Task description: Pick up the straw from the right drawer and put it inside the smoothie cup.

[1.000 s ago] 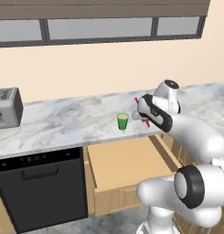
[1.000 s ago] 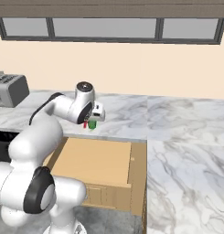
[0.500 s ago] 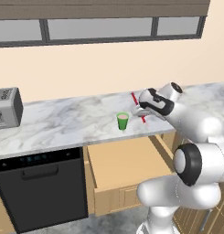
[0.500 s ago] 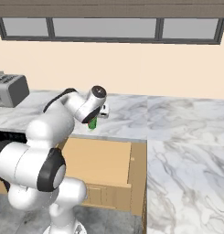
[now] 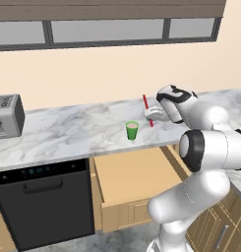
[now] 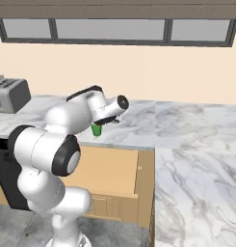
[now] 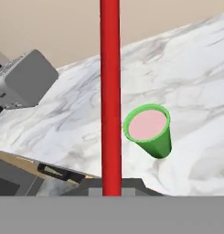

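Observation:
My gripper [image 5: 154, 114] is shut on the straw [image 5: 147, 111], a thin red stick that stands slightly tilted above the counter, just right of and behind the smoothie cup [image 5: 132, 130]. In the hand view the straw [image 7: 110, 91] rises from my gripper [image 7: 111, 188] up the middle of the picture. There the green smoothie cup [image 7: 149, 129] with its pink content stands close to the straw's right, apart from it. The right drawer [image 5: 132, 178] is pulled open below the counter with a bare tan bottom. In the right base view the cup [image 6: 96, 130] peeks out from behind my arm.
A grey toaster [image 5: 6, 116] stands at the counter's far left, also seen as the toaster [image 7: 23, 80]. A black dishwasher [image 5: 43, 197] sits left of the open drawer [image 6: 114, 169]. The marble counter [image 6: 196, 144] runs on to the right and wraps toward the front.
The arm has swung its elbow round and up. The hand with the straw has stayed over the counter just right of the cup, rising and edging slightly back, away from it. The grip is unchanged.

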